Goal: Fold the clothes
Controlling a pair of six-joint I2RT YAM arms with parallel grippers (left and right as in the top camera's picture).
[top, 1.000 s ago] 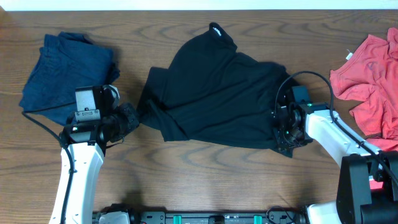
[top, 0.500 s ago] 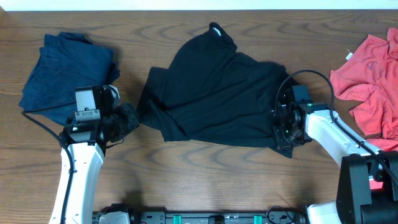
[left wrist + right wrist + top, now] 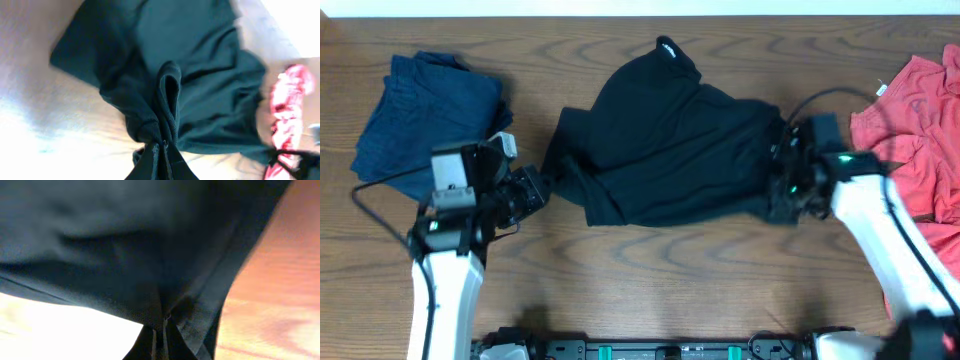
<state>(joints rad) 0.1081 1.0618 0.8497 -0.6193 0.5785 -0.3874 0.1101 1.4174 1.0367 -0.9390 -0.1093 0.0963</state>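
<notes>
Left tool [image 3: 544,184] is clenched on a bunched fold at the left edge of the black shirt [image 3: 670,150]; in the left wrist view its two fingers are pinched together with a loop of dark cloth standing up just beyond them; right tool [image 3: 782,196] is clamped on the same shirt's right edge, its two fingers closed on a seam in the right wrist view. Three garments lie on the wooden worktop [image 3: 650,285], one of each colour; the black shirt is spread rumpled across the middle, reaching toward the far edge; one navy-blue garment [image 3: 425,115] sits crumpled near the far left corner, apart from the shirt; one coral-red garment [image 3: 920,140] lies at the right edge, running out of view.
</notes>
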